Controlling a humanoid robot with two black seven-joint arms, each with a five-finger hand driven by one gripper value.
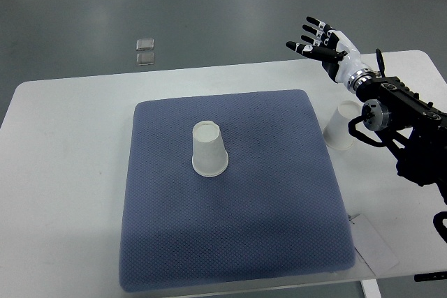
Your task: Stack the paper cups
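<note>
Paper cups sit apart: one (pixel 209 149) upside down mid-mat (pixel 160 242), ready as a base; the other (pixel 341 125) off the mat on the worktop (pixel 63 172), under my right forearm. My right hand (pixel 323 45) hovers beyond it, fingers (pixel 312 33) spread, holding nothing.

No text, label, brand or number can be read anywhere here. The two cups (pixel 209 150) (pixel 341 125) are plain white, the blue mat (pixel 230 242) carries no print, and the paper sheet (pixel 374 242) at the table corner looks blank.
</note>
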